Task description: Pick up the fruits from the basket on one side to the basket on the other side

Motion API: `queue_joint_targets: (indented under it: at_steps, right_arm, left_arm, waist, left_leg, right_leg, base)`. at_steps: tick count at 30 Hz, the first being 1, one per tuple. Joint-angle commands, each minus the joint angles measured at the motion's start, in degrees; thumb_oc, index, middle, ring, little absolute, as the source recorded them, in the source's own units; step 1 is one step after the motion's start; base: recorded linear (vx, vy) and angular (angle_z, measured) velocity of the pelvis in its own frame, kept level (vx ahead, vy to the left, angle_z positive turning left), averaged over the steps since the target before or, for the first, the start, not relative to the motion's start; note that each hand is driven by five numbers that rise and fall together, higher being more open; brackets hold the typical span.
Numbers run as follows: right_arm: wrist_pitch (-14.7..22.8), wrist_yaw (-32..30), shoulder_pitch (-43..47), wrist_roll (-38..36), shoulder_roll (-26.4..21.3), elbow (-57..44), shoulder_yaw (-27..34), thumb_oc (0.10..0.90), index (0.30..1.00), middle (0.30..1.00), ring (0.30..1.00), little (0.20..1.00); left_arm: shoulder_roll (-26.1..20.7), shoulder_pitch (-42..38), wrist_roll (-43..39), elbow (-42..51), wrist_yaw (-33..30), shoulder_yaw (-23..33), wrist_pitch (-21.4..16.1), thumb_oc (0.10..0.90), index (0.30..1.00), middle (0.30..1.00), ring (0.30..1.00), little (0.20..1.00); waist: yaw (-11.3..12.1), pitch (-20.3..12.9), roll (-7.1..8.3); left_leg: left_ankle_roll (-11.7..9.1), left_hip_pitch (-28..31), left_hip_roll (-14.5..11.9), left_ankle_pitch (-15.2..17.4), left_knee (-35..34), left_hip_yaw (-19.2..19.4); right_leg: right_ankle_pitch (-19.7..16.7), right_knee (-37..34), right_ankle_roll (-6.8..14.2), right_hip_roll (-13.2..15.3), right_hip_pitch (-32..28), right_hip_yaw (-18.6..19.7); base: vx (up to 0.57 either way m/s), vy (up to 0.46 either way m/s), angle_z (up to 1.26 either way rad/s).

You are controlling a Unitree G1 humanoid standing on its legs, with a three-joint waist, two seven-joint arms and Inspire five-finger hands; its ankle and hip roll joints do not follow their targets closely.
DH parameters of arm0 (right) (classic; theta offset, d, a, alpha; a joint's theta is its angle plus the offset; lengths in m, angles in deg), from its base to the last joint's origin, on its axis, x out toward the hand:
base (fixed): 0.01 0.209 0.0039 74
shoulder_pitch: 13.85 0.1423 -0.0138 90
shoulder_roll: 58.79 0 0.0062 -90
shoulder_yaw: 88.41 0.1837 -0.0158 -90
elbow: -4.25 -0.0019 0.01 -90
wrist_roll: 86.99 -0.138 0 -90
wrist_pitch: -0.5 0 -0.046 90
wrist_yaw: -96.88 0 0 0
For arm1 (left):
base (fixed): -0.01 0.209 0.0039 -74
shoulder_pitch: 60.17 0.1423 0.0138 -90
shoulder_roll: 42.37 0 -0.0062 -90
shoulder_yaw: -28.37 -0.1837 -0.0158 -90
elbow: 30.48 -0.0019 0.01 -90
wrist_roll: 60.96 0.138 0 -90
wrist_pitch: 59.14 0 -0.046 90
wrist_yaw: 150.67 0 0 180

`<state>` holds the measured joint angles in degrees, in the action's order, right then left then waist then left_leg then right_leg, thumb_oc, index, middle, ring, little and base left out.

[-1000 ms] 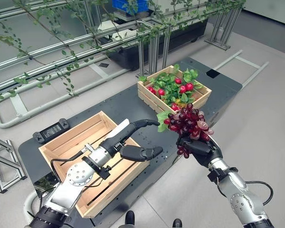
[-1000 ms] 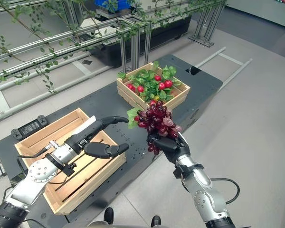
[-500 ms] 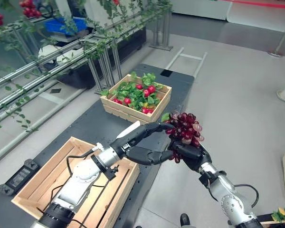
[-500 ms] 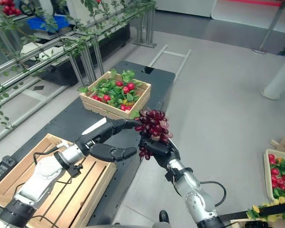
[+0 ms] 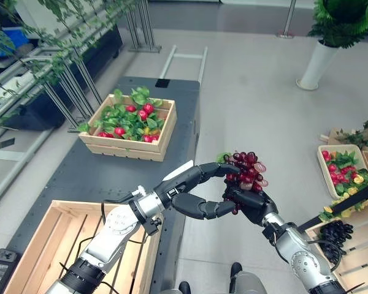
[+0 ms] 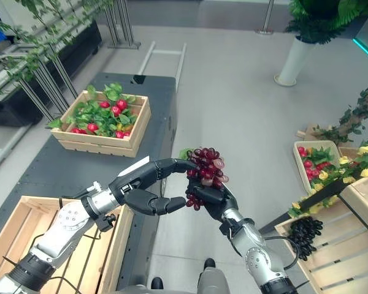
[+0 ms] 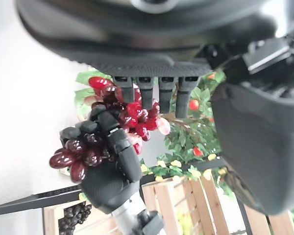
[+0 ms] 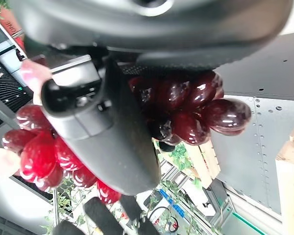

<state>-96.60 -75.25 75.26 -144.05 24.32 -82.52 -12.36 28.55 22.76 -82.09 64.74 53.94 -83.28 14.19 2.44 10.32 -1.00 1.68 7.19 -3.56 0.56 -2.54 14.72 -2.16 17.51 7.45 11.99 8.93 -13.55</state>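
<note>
A bunch of dark red grapes (image 5: 246, 171) with a green leaf is held up in the air beyond the dark table's right edge. My right hand (image 5: 253, 205) is shut on it from below. My left hand (image 5: 185, 179) is open: its fingers reach over to the bunch's near side and its thumb stretches out beneath. The left wrist view shows the grapes (image 7: 112, 122) in the right hand (image 7: 110, 174) just past my fingertips. A wooden crate (image 5: 161, 131) of red fruit and green leaves stands at the table's far end. An empty wooden crate (image 5: 34, 242) lies near me on the left.
The dark table (image 5: 110, 174) carries both crates. On the floor to the right stand a tray of red and yellow fruit (image 5: 341, 173), a wooden crate holding dark grapes (image 5: 335, 233) and a white planter (image 5: 316, 61). Metal racks with vines run along the left.
The camera has swung to the right. My left hand has moved in from the empty crate to the grapes, which the right hand still holds.
</note>
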Motion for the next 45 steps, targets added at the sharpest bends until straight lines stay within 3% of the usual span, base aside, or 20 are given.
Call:
queue_joint_targets:
  at_steps: [1,3,4,6,11,19,20,22,23,24,25,27,29,30,31,38,42,45]
  right_arm:
    - [5.5,6.4,10.2,-3.3,3.0,-6.2,0.8,0.400,0.300,0.300,0.300,0.300]
    - [5.3,5.8,10.8,-2.8,3.4,-6.0,-0.1,0.400,0.300,0.300,0.300,0.300]
    - [4.9,6.0,11.1,-2.8,3.4,-5.8,-0.5,0.400,0.300,0.300,0.300,0.300]
    - [3.7,5.8,11.3,-2.4,3.5,-6.5,-1.3,0.400,0.300,0.300,0.300,0.300]
    - [2.6,5.9,10.6,-0.9,3.2,-7.6,-1.4,0.400,0.300,0.300,0.300,0.300]
    - [3.5,6.3,8.6,-1.0,3.1,-9.2,1.5,0.400,0.300,0.300,0.300,0.300]
    - [3.8,6.1,7.7,-1.9,2.8,-9.7,2.0,0.400,0.300,0.300,0.300,0.300]
    - [3.8,5.3,7.2,-2.6,2.6,-10.0,2.5,0.400,0.300,0.300,0.300,0.300]
    - [3.2,5.4,6.8,-2.9,2.3,-9.7,2.7,0.400,0.300,0.300,0.300,0.300]
    - [3.2,5.2,6.7,-2.9,2.3,-9.6,2.7,0.400,0.300,0.300,0.300,0.300]
    - [2.2,5.7,5.5,-2.8,1.7,-9.4,2.7,0.400,0.300,0.300,0.300,0.300]
    - [0.8,6.2,4.5,-2.3,1.5,-9.7,2.7,0.400,0.300,0.300,0.300,0.300]
    - [-0.6,7.1,3.2,-2.4,1.5,-8.9,3.3,0.400,0.300,0.300,0.300,0.300]
    - [-0.6,7.4,3.1,-2.5,1.4,-8.7,3.2,0.400,0.300,0.300,0.300,0.300]
    - [-1.0,8.0,2.4,-2.8,1.2,-7.7,3.0,0.400,0.300,0.300,0.300,0.300]
    - [-3.1,14.2,-0.8,-1.4,-0.8,-3.3,3.3,0.400,0.300,0.300,0.300,0.300]
    - [-3.7,14.3,-1.2,-1.6,-1.9,-1.5,3.2,0.400,0.300,0.300,0.300,0.300]
    - [-2.7,13.0,-0.7,-0.8,-2.7,0.9,3.0,0.400,0.300,0.300,0.300,0.300]
  left_arm:
    - [0.2,-5.8,-3.8,5.5,-2.1,3.0,-5.0,0.800,0.900,0.900,0.900,0.900]
    - [-0.2,-5.1,-5.0,5.8,-2.0,4.0,-5.3,0.800,0.900,0.900,0.900,0.900]
    - [-0.3,-4.8,-5.4,5.8,-2.2,4.5,-5.4,0.800,0.900,0.900,0.900,0.900]
    - [-0.4,-3.8,-5.1,6.0,-2.8,4.9,-6.4,0.800,0.900,0.900,0.900,0.900]
    - [1.5,-3.8,-5.5,5.5,-4.7,4.5,-6.2,0.800,0.900,0.900,0.900,0.900]
    - [5.2,-1.6,-6.6,5.8,-7.3,5.6,-6.8,0.800,0.900,0.900,0.900,0.900]
    - [5.8,-0.7,-6.7,6.3,-6.7,6.2,-6.9,0.800,0.900,0.900,0.900,0.900]
    - [5.9,-0.4,-6.6,6.3,-6.4,6.4,-7.0,0.800,0.900,0.900,0.900,0.900]
    - [6.3,0.8,-7.0,6.7,-5.6,7.0,-6.3,0.800,0.900,0.900,0.900,0.900]
    - [6.4,0.9,-7.1,6.7,-5.3,7.1,-6.2,0.800,0.900,0.900,0.900,0.900]
    - [6.2,3.3,-8.0,7.8,-3.6,8.8,-5.6,0.800,0.900,0.900,0.900,0.900]
    - [6.0,4.5,-8.9,8.4,-2.2,9.5,-5.1,0.800,0.900,0.900,0.900,0.900]
    - [5.7,4.4,-9.7,8.3,-0.1,9.2,-4.0,0.800,0.900,0.900,0.900,0.900]
    - [5.6,4.1,-9.8,8.3,-0.1,9.0,-3.6,0.800,0.900,0.900,0.900,0.900]
    - [5.2,2.9,-10.4,7.3,3.4,8.0,-1.3,0.800,0.900,0.900,0.900,0.900]
    - [0.2,4.0,-11.9,6.9,17.1,8.0,5.4,0.800,0.900,0.900,0.900,0.900]
    - [-2.9,4.0,-8.7,6.6,19.3,7.1,7.3,0.800,0.900,0.900,0.900,0.900]
    - [-5.4,4.2,-4.0,4.7,15.5,6.5,8.6,0.800,0.900,0.900,0.900,0.900]
  waist:
    - [2.0,-4.6,1.80]
    - [3.3,-5.1,2.04]
    - [3.8,-5.8,2.18]
    - [4.2,-6.3,2.57]
    - [1.9,-6.3,3.25]
    - [0.2,-5.7,4.83]
    - [0.3,-5.0,5.50]
    - [0.5,-4.0,6.04]
    - [1.1,-3.6,6.39]
    - [1.2,-3.6,6.41]
    - [1.9,-3.7,5.67]
    - [1.6,-4.1,4.61]
    - [0.6,-4.4,3.38]
    - [0.5,-4.4,3.30]
    - [-0.1,-4.5,3.08]
    - [-1.0,-4.6,2.77]
    - [-1.4,-4.6,2.73]
    - [-1.4,-4.0,2.49]
  left_leg:
    - [1.4,-1.4,4.7,2.4,-2.4,-4.7]
    - [0.7,-1.6,3.5,2.3,-2.5,-2.3]
    - [-0.2,-1.3,2.8,2.9,-2.5,-1.5]
    - [-1.4,-1.3,1.3,2.1,-2.5,0.7]
    - [-3.5,-2.2,-2.5,-0.9,-2.5,3.3]
    - [-6.0,-3.6,-5.7,-2.6,-2.1,1.8]
    - [-7.1,-5.5,-6.3,-2.0,2.4,0.7]
    - [-7.6,-8.1,-6.1,-1.8,7.3,-2.1]
    - [-6.8,-9.8,-4.2,-0.4,9.3,-6.6]
    - [-6.7,-9.9,-3.9,-0.3,9.4,-7.0]
    - [-5.7,-8.8,-1.5,-0.7,6.0,-13.4]
    - [-5.8,-7.0,-1.9,-3.1,0.3,-14.9]
    - [-6.0,-6.4,-1.7,-4.4,-2.5,-15.0]
    - [-5.9,-6.2,-1.5,-4.2,-2.5,-15.0]
    - [-5.6,-5.5,-0.9,-3.3,-2.4,-14.6]
    - [-3.7,-2.6,0.9,-0.2,-2.5,-12.0]
    - [-3.0,-2.1,1.2,0.6,-2.5,-11.6]
    - [-2.7,-2.0,1.0,0.7,-2.5,-11.7]
  right_leg:
    - [-1.8,-5.4,2.7,3.4,-7.9,-3.8]
    - [-0.3,-7.2,2.5,4.2,-10.2,-7.4]
    - [2.3,-9.9,3.0,3.4,-12.3,-8.5]
    - [2.8,-14.7,2.8,1.9,-14.1,-10.0]
    - [3.2,-17.0,0.5,-2.2,-13.5,-7.7]
    - [2.6,-19.8,-2.1,-6.7,-12.5,-5.0]
    - [1.7,-20.5,-2.8,-7.0,-12.3,-4.2]
    - [0.8,-21.4,-3.2,-7.0,-12.4,-2.9]
    - [0.4,-21.3,-3.2,-6.7,-12.2,-0.9]
    - [0.5,-21.3,-3.2,-6.7,-12.1,-0.7]
    - [0.5,-20.7,-2.8,-6.9,-11.6,2.5]
    - [0.4,-21.2,-2.7,-7.4,-11.7,4.2]
    - [0.2,-22.0,-2.1,-7.0,-11.9,5.5]
    - [0.2,-21.9,-1.9,-6.8,-11.9,5.6]
    - [0.2,-21.5,-1.3,-6.0,-11.8,5.6]
    - [0.3,-18.3,1.6,-1.9,-11.1,5.2]
    - [0.1,-18.1,2.3,-1.6,-10.7,5.4]
    - [0.1,-17.5,2.5,-1.8,-10.0,5.7]
  base:
    - [-0.06,-0.213,-0.47]
    - [-0.04,-0.322,-1.01]
    - [-0.01,-0.386,-1.30]
    - [-0.02,-0.396,-1.22]
    - [-0.06,-0.368,-1.06]
    - [-0.06,-0.288,-0.21]
    - [-0.05,-0.246,-0.19]
    - [-0.02,-0.132,-0.41]
    - [0.03,-0.008,-0.47]
    - [0.10,0.125,-0.75]
    - [0.08,0.148,-0.63]
    - [0.14,0.251,-0.78]
    - [0.12,0.303,-0.84]
    - [0.05,0.287,-0.65]
    - [0.05,0.202,-0.71]
    - [0.07,0.180,-0.42]
    - [0.03,0.045,0.02]
    - [0.00,-0.008,-0.03]
